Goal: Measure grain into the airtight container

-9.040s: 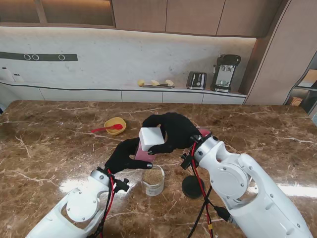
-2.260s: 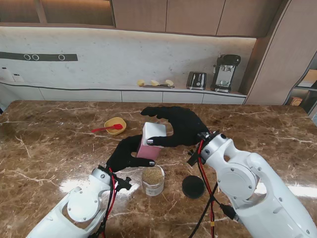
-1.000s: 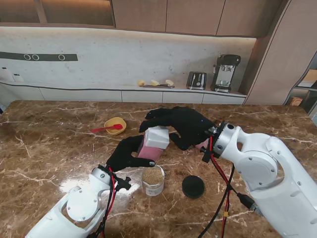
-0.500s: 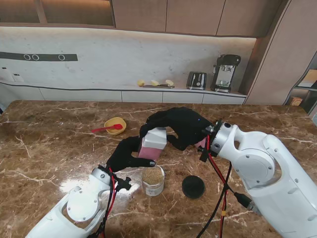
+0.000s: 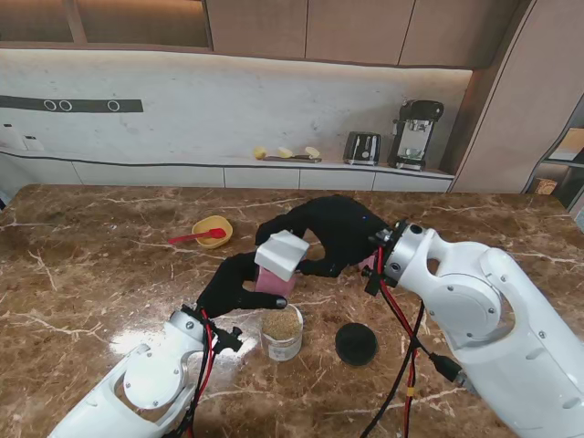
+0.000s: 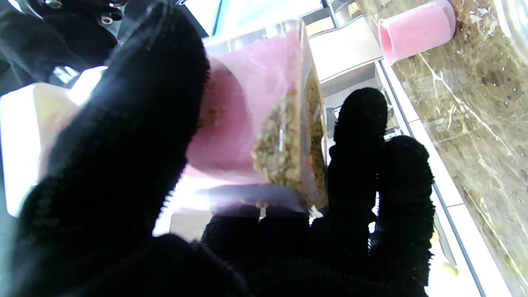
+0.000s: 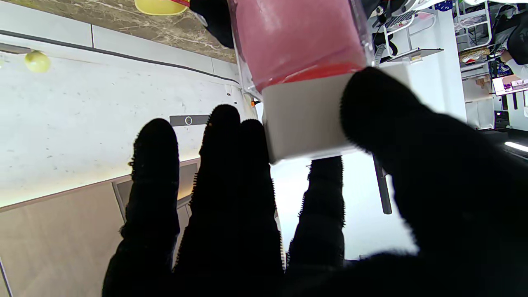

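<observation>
in the stand view, just left of frame centre, my left hand [image 5: 239,285] was closed around the body of the pink container [image 5: 275,278], thumb on one side and fingers on the other. my right hand [image 5: 334,234], reaching in from the right half of the frame, gripped the container's white lid [image 5: 280,254], which sat tilted on the top of the container. through the left wrist camera i saw grain [image 6: 284,152] lying against the clear wall inside the container [image 6: 255,107]. the right wrist camera showed my thumb [image 7: 373,111] and fingers [image 7: 235,165] pinching the white lid [image 7: 305,119]. in the lower centre of the stand view a glass jar [image 5: 282,332] holding brownish grain stood on the marble table [image 5: 91,283], with a black round cap [image 5: 356,344] just to its right. a yellow bowl [image 5: 213,231] with a red spoon [image 5: 196,236] sat at the mid left of the frame.
</observation>
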`<act>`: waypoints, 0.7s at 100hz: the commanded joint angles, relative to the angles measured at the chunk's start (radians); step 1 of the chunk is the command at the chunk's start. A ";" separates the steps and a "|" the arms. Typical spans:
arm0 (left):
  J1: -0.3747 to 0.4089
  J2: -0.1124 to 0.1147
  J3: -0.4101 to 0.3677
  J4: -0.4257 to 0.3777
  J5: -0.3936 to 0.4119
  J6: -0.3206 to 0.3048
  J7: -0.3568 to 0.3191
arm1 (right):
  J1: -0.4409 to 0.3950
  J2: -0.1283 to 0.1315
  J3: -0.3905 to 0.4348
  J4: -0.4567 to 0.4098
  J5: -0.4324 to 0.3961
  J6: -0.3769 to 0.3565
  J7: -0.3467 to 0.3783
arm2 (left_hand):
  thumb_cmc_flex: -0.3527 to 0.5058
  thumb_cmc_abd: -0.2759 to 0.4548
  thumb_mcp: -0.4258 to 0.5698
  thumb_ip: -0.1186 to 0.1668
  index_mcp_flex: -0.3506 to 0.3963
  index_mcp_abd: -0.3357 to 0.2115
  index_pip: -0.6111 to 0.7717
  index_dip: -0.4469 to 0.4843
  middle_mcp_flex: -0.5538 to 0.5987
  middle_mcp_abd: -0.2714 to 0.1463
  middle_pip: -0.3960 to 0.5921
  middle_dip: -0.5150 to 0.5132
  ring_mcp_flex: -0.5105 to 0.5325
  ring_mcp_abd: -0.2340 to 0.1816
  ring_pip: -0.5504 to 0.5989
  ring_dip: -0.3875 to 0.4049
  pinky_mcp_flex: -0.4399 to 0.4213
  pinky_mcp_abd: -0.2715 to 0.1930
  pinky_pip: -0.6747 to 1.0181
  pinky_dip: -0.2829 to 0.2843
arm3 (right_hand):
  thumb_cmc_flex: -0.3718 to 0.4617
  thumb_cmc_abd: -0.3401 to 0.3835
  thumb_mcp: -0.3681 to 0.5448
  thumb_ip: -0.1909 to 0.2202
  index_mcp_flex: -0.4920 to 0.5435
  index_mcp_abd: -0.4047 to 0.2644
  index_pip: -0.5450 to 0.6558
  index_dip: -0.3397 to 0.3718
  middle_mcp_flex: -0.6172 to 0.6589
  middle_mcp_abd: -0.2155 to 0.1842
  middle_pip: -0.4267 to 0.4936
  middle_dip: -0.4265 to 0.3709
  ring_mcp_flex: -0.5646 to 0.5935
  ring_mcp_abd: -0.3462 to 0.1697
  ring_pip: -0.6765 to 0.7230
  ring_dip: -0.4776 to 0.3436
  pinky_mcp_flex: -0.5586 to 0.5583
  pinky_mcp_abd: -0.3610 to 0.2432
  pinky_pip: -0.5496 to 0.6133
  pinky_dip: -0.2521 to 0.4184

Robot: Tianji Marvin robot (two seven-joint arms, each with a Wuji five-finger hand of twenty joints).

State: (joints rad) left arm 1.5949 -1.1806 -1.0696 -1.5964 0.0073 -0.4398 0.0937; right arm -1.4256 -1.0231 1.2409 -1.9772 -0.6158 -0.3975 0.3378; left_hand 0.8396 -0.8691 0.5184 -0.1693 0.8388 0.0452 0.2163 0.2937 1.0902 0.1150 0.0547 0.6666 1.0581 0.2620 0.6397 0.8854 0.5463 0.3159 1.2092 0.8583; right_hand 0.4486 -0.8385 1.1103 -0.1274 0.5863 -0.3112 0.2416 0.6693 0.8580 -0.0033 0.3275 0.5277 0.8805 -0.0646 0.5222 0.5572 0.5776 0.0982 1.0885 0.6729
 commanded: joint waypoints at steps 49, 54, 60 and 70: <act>-0.003 -0.006 0.012 -0.002 -0.006 -0.002 0.006 | -0.039 -0.024 -0.038 -0.021 -0.210 0.077 -0.111 | 0.212 0.296 0.231 0.031 0.147 -0.204 0.684 0.015 0.099 -0.097 0.142 0.038 0.010 -0.067 -0.010 -0.003 -0.003 -0.041 -0.001 -0.022 | -0.384 0.148 -0.159 -0.043 0.196 0.177 0.214 0.060 0.227 -0.070 0.115 0.091 0.177 0.016 0.217 0.059 0.153 -0.049 0.327 -0.009; -0.003 -0.007 0.013 -0.003 -0.008 -0.001 0.007 | -0.046 -0.028 -0.043 -0.022 -0.244 0.093 -0.144 | 0.211 0.295 0.230 0.031 0.146 -0.206 0.683 0.015 0.100 -0.097 0.143 0.039 0.011 -0.067 -0.010 -0.003 -0.002 -0.042 0.000 -0.023 | -0.420 0.154 -0.149 -0.046 0.215 0.178 0.233 0.071 0.242 -0.064 0.119 0.093 0.192 0.022 0.225 0.057 0.170 -0.053 0.344 -0.014; -0.002 -0.008 0.013 -0.004 -0.013 0.001 0.008 | -0.052 -0.031 -0.050 -0.027 -0.282 0.115 -0.165 | 0.211 0.295 0.231 0.031 0.147 -0.204 0.683 0.014 0.100 -0.097 0.143 0.039 0.012 -0.066 -0.009 -0.003 -0.001 -0.042 0.001 -0.023 | -0.452 0.152 -0.133 -0.051 0.229 0.174 0.252 0.086 0.252 -0.063 0.119 0.096 0.202 0.026 0.231 0.053 0.183 -0.053 0.357 -0.024; -0.001 -0.009 0.014 -0.007 -0.017 0.006 0.011 | -0.061 -0.036 -0.070 -0.031 -0.350 0.162 -0.219 | 0.211 0.296 0.231 0.030 0.146 -0.201 0.681 0.013 0.100 -0.093 0.142 0.038 0.013 -0.064 -0.009 -0.005 0.001 -0.043 0.003 -0.024 | -0.477 0.184 -0.142 -0.049 0.264 0.159 0.319 0.144 0.271 -0.068 0.121 0.099 0.223 0.030 0.231 0.049 0.211 -0.063 0.377 -0.039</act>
State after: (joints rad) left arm 1.5913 -1.1844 -1.0598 -1.5951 -0.0064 -0.4390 0.1004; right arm -1.4714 -1.0505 1.1866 -2.0077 -0.9585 -0.2668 0.1241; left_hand 0.8397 -0.8722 0.5184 -0.1689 0.8461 0.0419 0.2123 0.2940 1.0899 0.1102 0.0544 0.6558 1.0581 0.2622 0.6392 0.8854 0.5462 0.3155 1.2091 0.8498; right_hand -0.0051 -0.6881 0.9384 -0.1566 0.8142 -0.1375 0.5012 0.7679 1.1099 -0.0480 0.4366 0.6115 1.0738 -0.0361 0.7387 0.6057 0.7670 0.0542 1.4104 0.6531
